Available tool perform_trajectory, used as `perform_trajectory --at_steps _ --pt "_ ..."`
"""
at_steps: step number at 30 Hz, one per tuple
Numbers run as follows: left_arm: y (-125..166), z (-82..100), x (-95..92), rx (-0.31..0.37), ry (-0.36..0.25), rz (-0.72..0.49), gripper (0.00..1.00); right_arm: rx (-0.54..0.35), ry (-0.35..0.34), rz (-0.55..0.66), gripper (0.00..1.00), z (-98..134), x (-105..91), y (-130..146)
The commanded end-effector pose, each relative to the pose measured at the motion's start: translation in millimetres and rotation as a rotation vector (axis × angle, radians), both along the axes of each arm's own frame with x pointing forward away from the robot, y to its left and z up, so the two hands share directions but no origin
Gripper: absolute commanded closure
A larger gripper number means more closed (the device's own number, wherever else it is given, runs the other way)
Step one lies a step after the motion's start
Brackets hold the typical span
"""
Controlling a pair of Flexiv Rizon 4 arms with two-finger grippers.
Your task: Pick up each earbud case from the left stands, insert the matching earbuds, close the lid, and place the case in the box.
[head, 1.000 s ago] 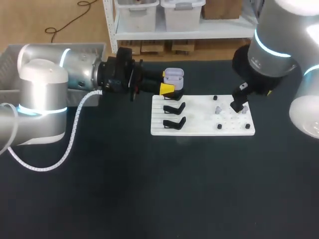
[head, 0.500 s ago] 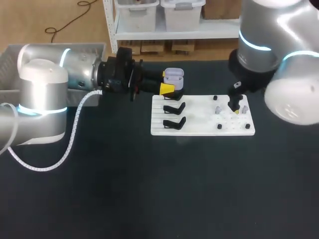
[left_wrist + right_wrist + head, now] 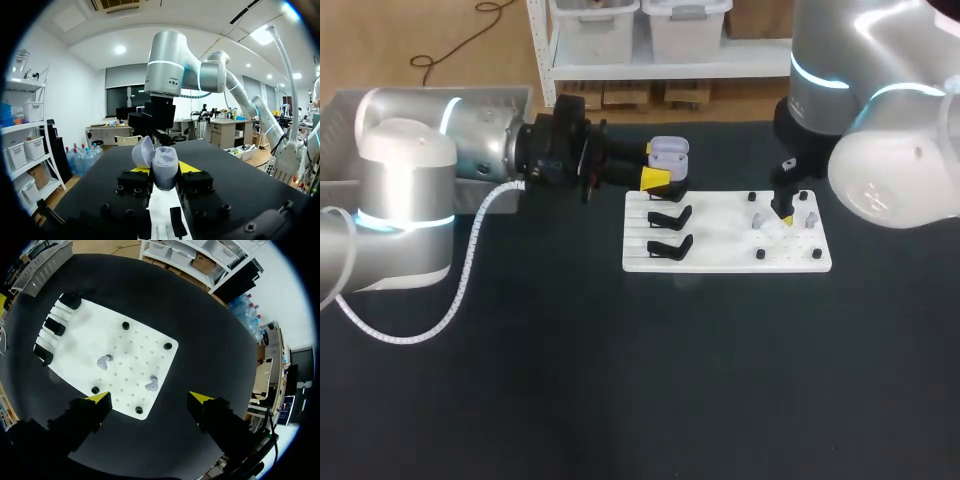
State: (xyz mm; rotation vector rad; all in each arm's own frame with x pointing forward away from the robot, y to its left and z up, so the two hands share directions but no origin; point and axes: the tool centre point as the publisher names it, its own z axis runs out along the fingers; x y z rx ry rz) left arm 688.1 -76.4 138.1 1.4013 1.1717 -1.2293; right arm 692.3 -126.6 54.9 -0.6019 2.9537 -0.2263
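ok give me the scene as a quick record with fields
left end effector: shut on the earbud case
earbud case: lid open, held near the stands
right end effector: open, above the board
earbuds: two, lying apart on the board
stands: black, two seen empty
board: white, on the dark table

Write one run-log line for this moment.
left hand: shut on open earbud case | right hand: open, above board | earbuds: two on board
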Motion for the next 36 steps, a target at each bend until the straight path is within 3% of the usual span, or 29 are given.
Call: perform_trajectory --at_steps 1,13,25,27,30,33,36 --pt "0 -0.1 0.9 0.0 0.001 -0.002 1.0 0.001 -0.004 0.0 0.0 0 -1.1 -1" --pt "0 -0.1 0.9 0.0 0.001 -0.002 1.0 -0.046 -0.048 -0.039 0.0 -7 6.7 -11" --pt "0 -0.1 0.9 0.0 0.001 -0.002 1.0 -0.084 -0.06 -0.005 0.0 -12 8.6 -6" --pt "0 -0.1 0.9 0.0 0.001 -0.002 1.0 -0.089 -0.055 0.009 0.07 -13 8.0 -4" --pt "0 -0.1 0.9 0.0 0.001 -0.002 1.0 -0.093 -0.044 0.024 0.09 -16 7.2 -1" --pt "0 -0.1 0.9 0.0 0.001 -0.002 1.0 -0.093 -0.039 0.029 0.38 -19 6.9 -1" --pt "0 -0.1 0.9 0.0 0.001 -0.002 1.0 -0.093 -0.03 0.031 0.38 -21 5.5 -1"
